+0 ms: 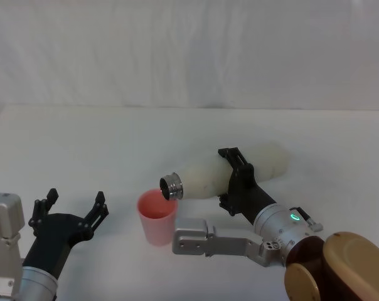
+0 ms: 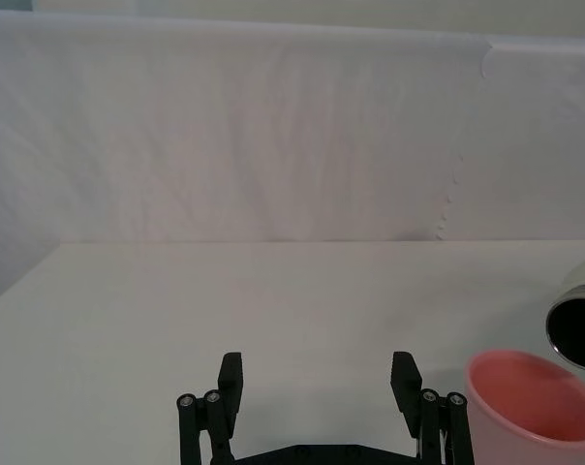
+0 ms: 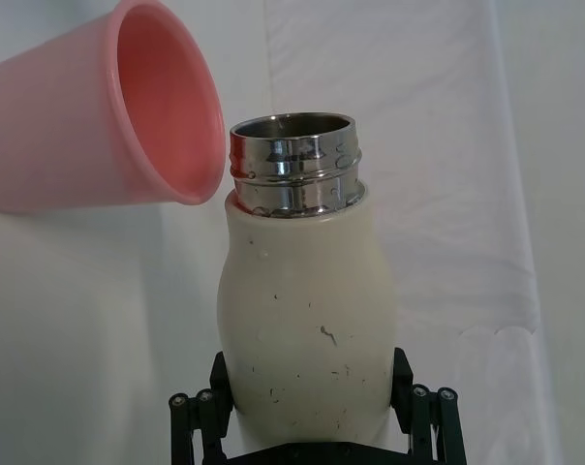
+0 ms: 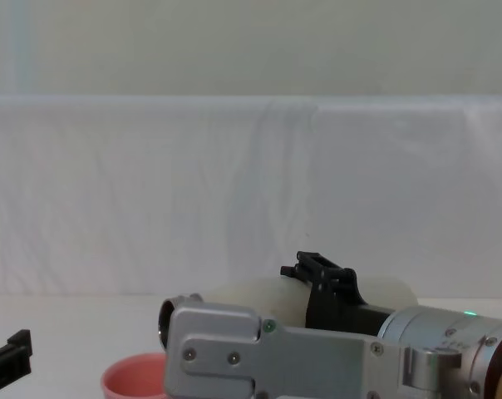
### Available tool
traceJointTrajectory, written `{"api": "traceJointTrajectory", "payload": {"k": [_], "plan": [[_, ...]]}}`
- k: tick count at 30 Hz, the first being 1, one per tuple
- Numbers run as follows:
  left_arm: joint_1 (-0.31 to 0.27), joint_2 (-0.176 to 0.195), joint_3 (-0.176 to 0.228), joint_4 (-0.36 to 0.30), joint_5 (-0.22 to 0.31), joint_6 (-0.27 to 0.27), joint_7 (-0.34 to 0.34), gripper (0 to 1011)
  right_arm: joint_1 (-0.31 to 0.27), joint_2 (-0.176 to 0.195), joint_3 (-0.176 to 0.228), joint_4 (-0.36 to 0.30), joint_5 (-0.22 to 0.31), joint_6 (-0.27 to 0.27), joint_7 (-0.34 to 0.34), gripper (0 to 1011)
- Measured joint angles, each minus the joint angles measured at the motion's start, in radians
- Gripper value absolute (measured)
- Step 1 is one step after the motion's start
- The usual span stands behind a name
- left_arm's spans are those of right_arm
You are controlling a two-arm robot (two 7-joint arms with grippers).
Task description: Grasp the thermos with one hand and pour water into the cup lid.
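We see the cup lid standing upright on the white table, its pink inside bare as far as we can tell. The thermos is tipped nearly flat, its open steel neck just above the cup lid's rim; we cannot see any water. Our right gripper pinches the thermos around its middle. Our left gripper rests spread wide and holding nothing, left of the cup lid.
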Motion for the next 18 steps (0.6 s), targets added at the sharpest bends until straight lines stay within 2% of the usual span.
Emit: {"api": "traceJointTrajectory", "payload": {"k": [18], "plan": [[0.0,0.0,0.0,0.0,0.0,0.0,0.0,1001,0.008,0.006,-0.006,0.004,-0.026,0.003,0.003,962]]}}
